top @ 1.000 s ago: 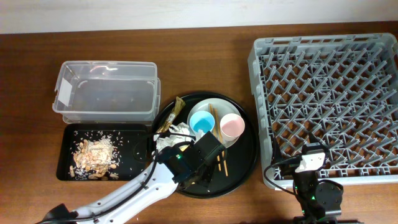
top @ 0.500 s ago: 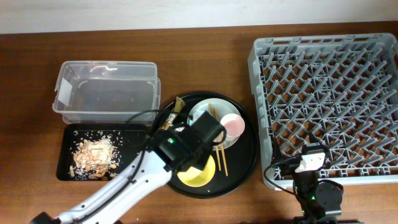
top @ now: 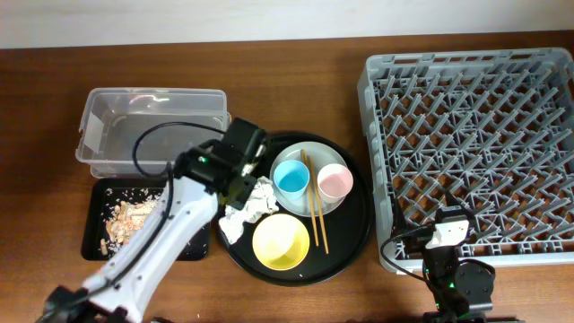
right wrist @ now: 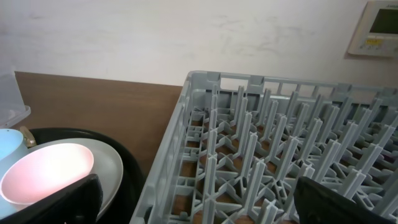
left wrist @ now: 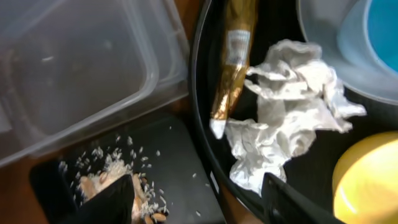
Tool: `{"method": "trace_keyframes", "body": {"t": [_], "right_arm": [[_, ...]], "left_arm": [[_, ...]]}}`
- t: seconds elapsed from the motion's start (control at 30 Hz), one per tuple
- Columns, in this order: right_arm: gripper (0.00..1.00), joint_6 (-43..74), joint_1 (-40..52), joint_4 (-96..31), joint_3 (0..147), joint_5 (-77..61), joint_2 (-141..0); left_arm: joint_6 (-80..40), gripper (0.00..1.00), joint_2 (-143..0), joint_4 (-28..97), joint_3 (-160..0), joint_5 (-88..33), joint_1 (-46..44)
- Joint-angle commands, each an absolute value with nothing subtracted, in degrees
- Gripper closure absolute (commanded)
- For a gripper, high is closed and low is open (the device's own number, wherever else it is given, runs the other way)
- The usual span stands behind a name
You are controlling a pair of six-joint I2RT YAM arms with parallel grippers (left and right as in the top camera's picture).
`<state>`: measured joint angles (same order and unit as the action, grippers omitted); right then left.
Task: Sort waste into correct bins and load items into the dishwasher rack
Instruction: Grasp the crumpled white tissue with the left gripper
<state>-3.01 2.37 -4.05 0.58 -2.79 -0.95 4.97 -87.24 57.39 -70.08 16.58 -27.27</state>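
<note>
— Brown tabletop (top: 296, 81); where's the waste?
— At nine o'clock on the round tray (top: 354, 235) lie the wrapper (left wrist: 233, 59) and napkins (left wrist: 292, 118). The left gripper (left wrist: 199, 202) hovers there, jaws apart, empty; the right gripper (right wrist: 199, 202) gapes idle.
— Advice?
— Pinch the wrapper across its width, clear of paper.

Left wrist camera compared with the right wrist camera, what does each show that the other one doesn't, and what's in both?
Only the left wrist view: the crumpled napkin, black rectangular tray with food scraps, and yellow bowl. Only the right wrist view: the dishwasher rack and pink cup. Both: the gold wrapper, clear tub, round black tray, pale plate and a bit of the blue cup.
</note>
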Motion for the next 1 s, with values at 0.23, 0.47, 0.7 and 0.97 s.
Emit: {"method": "trace_keyframes", "body": {"t": [0.23,0.47,0.7,0.97], "right_arm": [[0.01,-2.7,2.6,-4.3,0.3,-2.5,-0.7],[0.01,-2.7,2.6,-4.3,0.3,-2.5,-0.7],[0.01,-2.7,2.6,-4.3,0.3,-2.5,-0.7],[0.01,-2.7,2.6,-4.3,0.3,-2.5,-0.7]], "left_arm": [[8.4,0.47,-96.7,57.0,-70.8,-2.6,-24.9],[6.2,0.47,-100.6,57.1,-70.2,-2.8,-24.9],[5.6,0.46,-103.5,55.7,-70.2,-2.6,-24.9],[5.6,0.46,-104.8,51.4,-67.9,-2.6,-24.9]]}}
